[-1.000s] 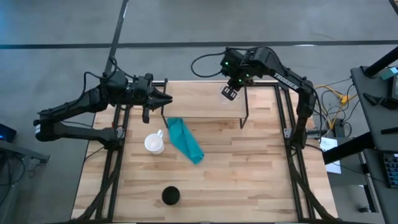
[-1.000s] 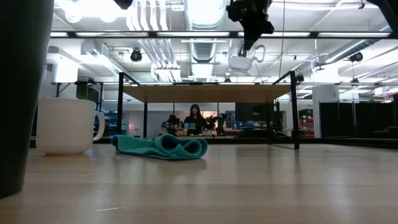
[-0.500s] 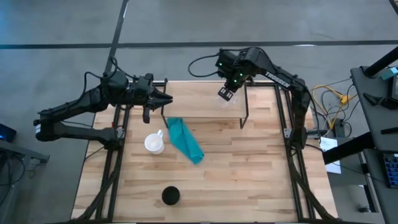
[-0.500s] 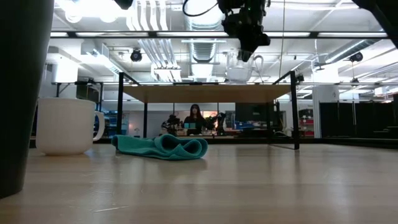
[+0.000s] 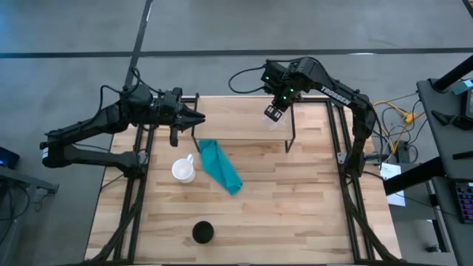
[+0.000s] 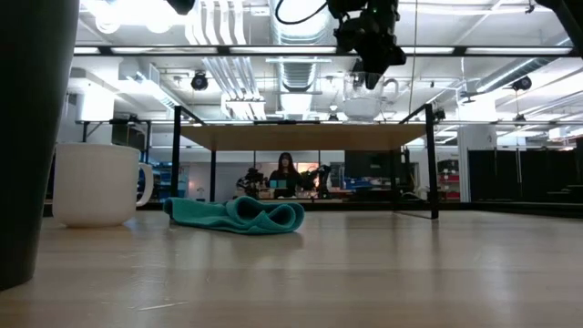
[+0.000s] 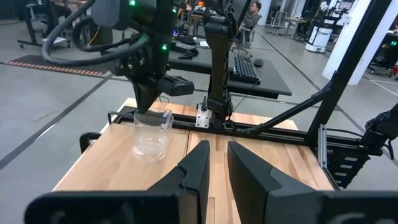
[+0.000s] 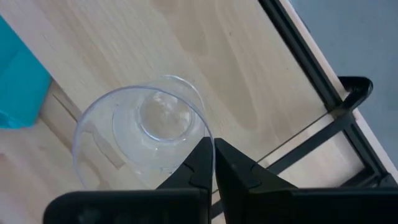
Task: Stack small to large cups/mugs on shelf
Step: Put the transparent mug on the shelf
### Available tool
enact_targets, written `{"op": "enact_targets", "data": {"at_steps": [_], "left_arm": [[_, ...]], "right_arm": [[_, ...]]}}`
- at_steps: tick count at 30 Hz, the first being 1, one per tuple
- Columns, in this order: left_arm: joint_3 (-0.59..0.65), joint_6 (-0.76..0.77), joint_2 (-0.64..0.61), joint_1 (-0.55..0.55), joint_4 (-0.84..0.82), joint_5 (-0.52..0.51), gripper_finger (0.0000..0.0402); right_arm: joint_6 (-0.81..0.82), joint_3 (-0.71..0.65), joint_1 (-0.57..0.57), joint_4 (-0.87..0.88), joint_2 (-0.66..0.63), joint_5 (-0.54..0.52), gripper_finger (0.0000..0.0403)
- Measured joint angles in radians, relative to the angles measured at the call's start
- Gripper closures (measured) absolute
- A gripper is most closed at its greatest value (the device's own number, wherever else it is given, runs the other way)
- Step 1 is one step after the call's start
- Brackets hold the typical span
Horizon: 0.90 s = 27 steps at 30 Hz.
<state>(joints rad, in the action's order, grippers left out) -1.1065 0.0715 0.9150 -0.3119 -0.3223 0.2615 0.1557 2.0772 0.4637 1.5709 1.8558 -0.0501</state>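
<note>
The small clear glass cup (image 6: 362, 102) (image 7: 151, 134) (image 8: 140, 137) stands upright at the top of the light-wood shelf (image 5: 236, 118) (image 6: 301, 137), near its right end. My right gripper (image 5: 272, 113) (image 8: 213, 155) is above it, shut on it. The white mug (image 5: 183, 171) (image 6: 96, 182) stands on the table on its base. The black cup (image 5: 203, 233) (image 6: 27, 137) stands near the table's near edge. My left gripper (image 5: 199, 117) (image 7: 217, 158) hovers at the shelf's left end, open by a narrow gap, holding nothing. My right gripper pinches the glass cup's rim (image 8: 207, 132), one finger inside the cup and one outside. The fingers come from above, pointing down. The cup hangs upright with its base at the shelf's top; I cannot tell whether it rests there or is just above.
A crumpled teal cloth (image 5: 220, 166) (image 6: 235, 215) lies on the table just right of the mug, by the shelf's front edge. The shelf's thin black legs (image 5: 290, 137) stand at its corners. People and desks show in the room beyond the table.
My right gripper has come down with the glass cup onto the shelf's right part, drifting a little left and then back right. The cup, tilted a second ago, now hangs upright and lower.
</note>
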Motion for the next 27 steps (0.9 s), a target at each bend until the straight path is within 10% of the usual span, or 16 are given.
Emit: {"op": "enact_targets", "data": {"at_steps": [27], "left_arm": [[0.000,0.000,0.001,0.000,0.000,0.000,0.0358]], "right_arm": [[-0.013,-0.054,0.000,0.000,-0.002,-0.003,0.0394]]}}
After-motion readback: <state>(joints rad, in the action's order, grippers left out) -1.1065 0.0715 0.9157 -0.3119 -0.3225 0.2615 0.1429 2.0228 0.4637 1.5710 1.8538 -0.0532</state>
